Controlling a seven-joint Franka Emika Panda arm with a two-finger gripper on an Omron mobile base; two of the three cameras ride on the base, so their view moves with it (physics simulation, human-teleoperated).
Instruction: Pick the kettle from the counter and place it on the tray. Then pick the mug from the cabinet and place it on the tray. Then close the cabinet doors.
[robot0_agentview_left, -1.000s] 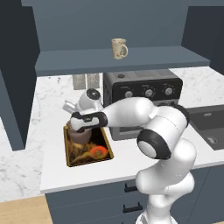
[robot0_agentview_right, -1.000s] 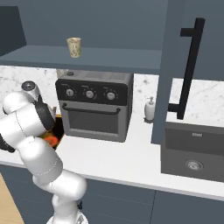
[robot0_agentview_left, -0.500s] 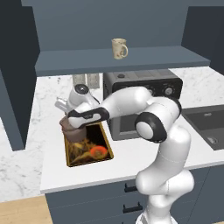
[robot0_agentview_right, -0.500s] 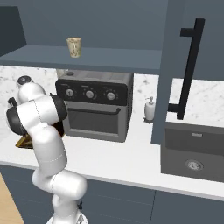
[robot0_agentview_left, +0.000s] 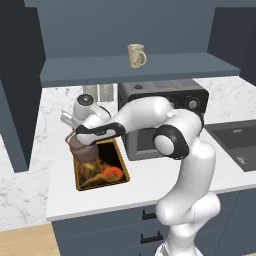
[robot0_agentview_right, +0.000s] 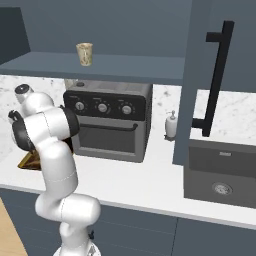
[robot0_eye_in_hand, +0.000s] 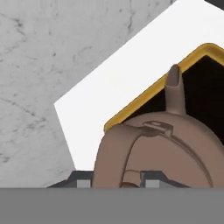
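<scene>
The brown kettle (robot0_agentview_left: 80, 145) hangs at the far left corner of the tray (robot0_agentview_left: 100, 172), with my gripper (robot0_agentview_left: 75, 135) shut on its arched handle. In the hand view the kettle (robot0_eye_in_hand: 162, 153) sits right below the gripper (robot0_eye_in_hand: 116, 181), its spout pointing at the tray's golden rim (robot0_eye_in_hand: 144, 94). White counter (robot0_eye_in_hand: 100, 87) lies just beyond. The cream mug (robot0_agentview_left: 136, 55) stands on the open cabinet's shelf (robot0_agentview_left: 90, 72), also seen as the mug (robot0_agentview_right: 84, 53) from the right. My arm hides the kettle in the right base view, where a tray corner (robot0_agentview_right: 29, 161) shows.
A dark toaster oven (robot0_agentview_left: 165, 100) stands right of the tray, close behind my arm. The open right cabinet door (robot0_agentview_right: 200, 75) with its black bar handle (robot0_agentview_right: 216, 80) hangs over the sink (robot0_agentview_right: 220, 175). A soap bottle (robot0_agentview_right: 171, 126) stands by the oven. The left door (robot0_agentview_left: 15, 90) is open.
My arm has stretched out to the left and carried the kettle a little further left at the tray's far left corner. The mug has not moved.
</scene>
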